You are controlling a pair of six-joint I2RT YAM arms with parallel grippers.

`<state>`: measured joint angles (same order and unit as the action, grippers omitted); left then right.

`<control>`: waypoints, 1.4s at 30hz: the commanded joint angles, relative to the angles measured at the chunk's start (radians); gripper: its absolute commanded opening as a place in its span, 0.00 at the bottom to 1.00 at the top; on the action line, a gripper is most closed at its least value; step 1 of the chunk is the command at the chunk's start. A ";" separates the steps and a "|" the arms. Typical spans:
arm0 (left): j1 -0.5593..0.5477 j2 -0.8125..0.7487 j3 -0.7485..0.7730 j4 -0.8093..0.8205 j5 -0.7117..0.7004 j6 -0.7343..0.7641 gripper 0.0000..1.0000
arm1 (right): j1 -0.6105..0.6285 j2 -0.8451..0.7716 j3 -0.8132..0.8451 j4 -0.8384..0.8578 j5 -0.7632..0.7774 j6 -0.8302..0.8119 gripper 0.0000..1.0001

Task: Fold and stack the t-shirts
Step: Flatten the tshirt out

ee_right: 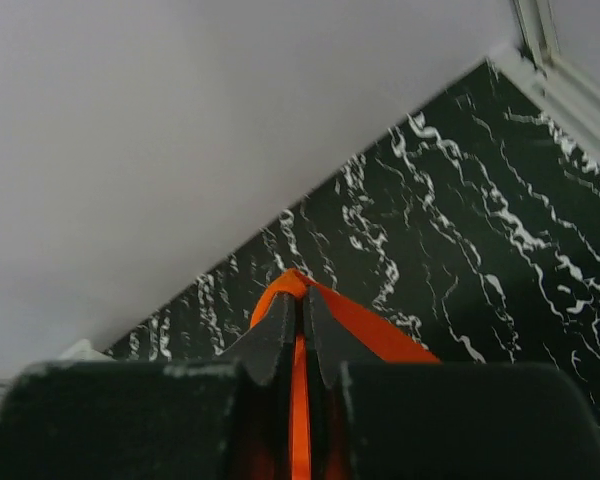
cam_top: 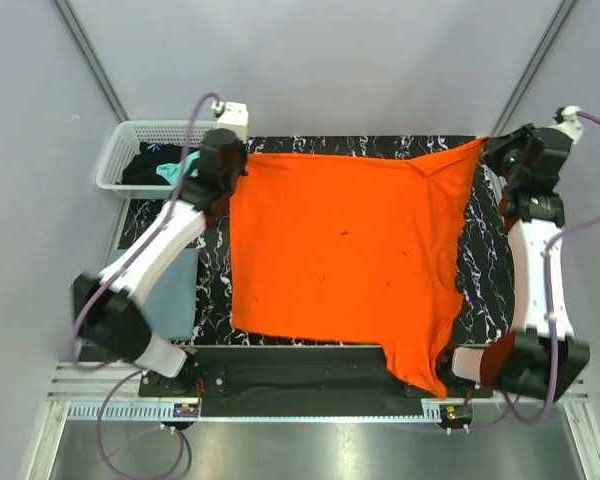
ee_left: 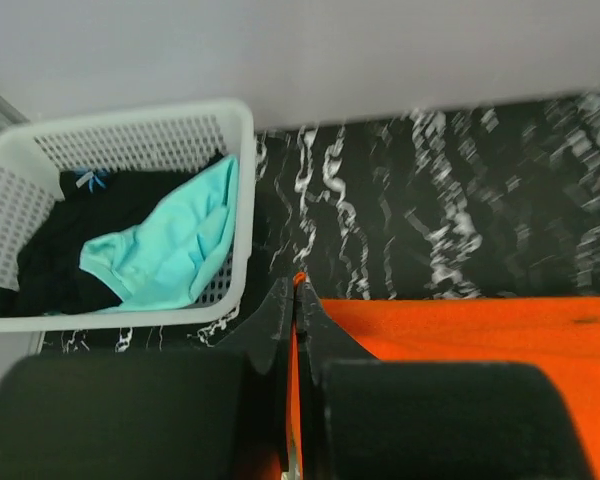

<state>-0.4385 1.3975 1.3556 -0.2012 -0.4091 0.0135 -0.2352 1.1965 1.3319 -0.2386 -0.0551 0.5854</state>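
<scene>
Tightly, orange t-shirt (cam_top: 340, 250) in both hands (ee_left: 295, 287) (ee_right: 301, 296).

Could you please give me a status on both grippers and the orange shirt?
Left gripper shut on orange t-shirt, far-left corner. Right gripper shut on far-right corner. Shirt stretched in the air above table; basket stands clear.

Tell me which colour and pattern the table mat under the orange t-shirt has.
The mat is black with white marble veins, clearest in the right wrist view.

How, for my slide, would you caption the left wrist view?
Left claw shut on orange t-shirt's corner, beside white basket holding teal tee and black tee.
</scene>
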 commanded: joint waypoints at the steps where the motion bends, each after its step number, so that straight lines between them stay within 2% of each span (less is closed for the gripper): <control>1: 0.027 0.224 0.016 0.250 -0.002 0.072 0.00 | 0.004 0.109 -0.025 0.205 -0.026 -0.009 0.00; 3: 0.043 0.348 0.147 0.204 -0.007 0.062 0.00 | 0.008 0.245 -0.019 0.231 -0.043 -0.015 0.00; 4: 0.047 0.462 0.227 0.183 0.006 0.056 0.00 | 0.011 0.334 0.007 0.229 -0.051 -0.022 0.00; 8: 0.063 0.656 0.374 0.174 0.004 0.072 0.00 | 0.020 0.509 0.081 0.229 -0.077 -0.053 0.00; 13: 0.092 0.751 0.468 0.155 0.047 0.023 0.00 | 0.022 0.636 0.144 0.199 -0.092 -0.079 0.00; 18: 0.130 0.796 0.523 0.112 0.017 -0.045 0.00 | 0.023 0.670 0.173 0.182 -0.114 -0.088 0.00; 19: 0.135 0.793 0.534 0.091 -0.022 -0.056 0.00 | 0.023 0.673 0.181 0.179 -0.117 -0.090 0.00; 21: 0.152 0.778 0.542 0.076 -0.008 -0.087 0.00 | 0.022 0.670 0.205 0.160 -0.101 -0.101 0.00; 25: 0.162 0.720 0.612 0.020 0.139 -0.099 0.00 | 0.022 0.632 0.265 0.153 -0.037 -0.096 0.00; 30: 0.152 0.623 0.761 -0.027 0.286 -0.123 0.00 | 0.022 0.591 0.435 0.144 -0.026 -0.073 0.00; 35: 0.104 0.453 0.853 -0.105 0.389 -0.070 0.00 | 0.022 0.460 0.535 0.139 0.004 -0.099 0.00; 38: 0.101 0.356 0.859 -0.133 0.438 -0.072 0.00 | 0.022 0.344 0.538 0.142 0.026 -0.096 0.00; 42: 0.103 0.139 0.835 -0.144 0.472 -0.090 0.00 | 0.022 0.187 0.518 0.145 0.043 -0.085 0.00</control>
<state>-0.3534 1.6970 2.1479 -0.3645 0.0051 -0.0765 -0.2127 1.5150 1.8080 -0.1535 -0.0601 0.5087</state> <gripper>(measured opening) 0.012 0.062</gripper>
